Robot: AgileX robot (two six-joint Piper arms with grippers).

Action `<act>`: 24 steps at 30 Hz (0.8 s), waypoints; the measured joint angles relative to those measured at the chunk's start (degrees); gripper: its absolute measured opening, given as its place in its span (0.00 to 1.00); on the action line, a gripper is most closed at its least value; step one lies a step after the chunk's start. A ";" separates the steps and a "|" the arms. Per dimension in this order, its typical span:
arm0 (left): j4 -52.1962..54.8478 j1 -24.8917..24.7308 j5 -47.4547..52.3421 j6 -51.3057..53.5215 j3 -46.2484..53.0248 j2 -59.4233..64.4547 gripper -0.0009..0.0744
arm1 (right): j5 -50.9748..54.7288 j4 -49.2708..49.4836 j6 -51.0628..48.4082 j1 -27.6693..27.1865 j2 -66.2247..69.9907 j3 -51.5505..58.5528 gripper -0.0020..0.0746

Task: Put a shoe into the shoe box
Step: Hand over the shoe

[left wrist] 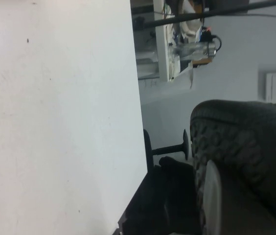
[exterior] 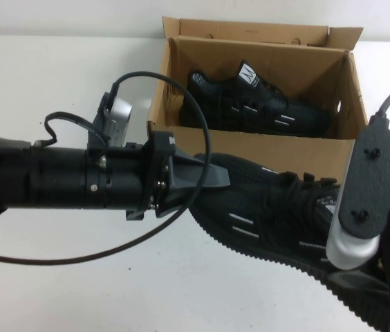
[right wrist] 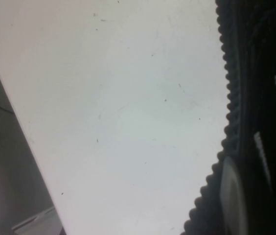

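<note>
Shoe [exterior: 264, 207]: black knit low sneaker, ribbed black sole, short white dashes on its side, black laces. It is in front of the shoe box [exterior: 264, 149], outside it, just off the front wall, with both arms at its ends; it's lifted off the white table [exterior: 77, 290].

Left gripper [exterior: 216, 176] is at the shoe's left end, fingers closed on that end; in the left wrist view the sole tread [left wrist: 241, 142] presses right against a pale finger pad [left wrist: 211, 196].

Right gripper [exterior: 361, 290] is at the shoe's right end, low in the right corner of the high view, mostly hidden behind its wrist camera, so can't tell its finger state.

Counts: two shoes, one outside, its mate [exterior: 261, 100] lying inside the box with a white tongue label. One brown cardboard box, lid flap open. Two arms.
</note>
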 joint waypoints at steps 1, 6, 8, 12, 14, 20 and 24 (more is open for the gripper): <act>0.48 -0.10 0.00 0.28 -0.34 0.33 0.19 | 0.00 0.26 0.00 0.00 0.01 0.00 0.02; 0.45 -0.09 0.00 0.66 -0.94 0.44 0.19 | 0.00 0.50 0.00 0.00 0.01 -0.10 0.02; 0.45 -0.09 0.00 0.74 -0.94 0.44 0.19 | 0.00 0.71 0.46 0.00 0.01 -0.10 0.02; 0.45 -0.09 0.00 0.74 -0.94 0.53 0.19 | -0.12 0.46 3.45 0.00 0.01 -0.10 0.06; 0.45 -0.09 0.00 0.74 -0.94 0.65 0.19 | -0.35 -0.06 4.94 0.00 0.01 -0.24 0.17; 1.14 -0.09 0.31 0.74 -0.94 0.65 0.18 | -3.92 -2.33 10.34 0.00 0.01 -5.39 0.79; 2.55 -0.11 0.59 0.85 -0.94 0.65 0.18 | -9.07 -1.58 10.75 0.00 0.01 -10.18 0.89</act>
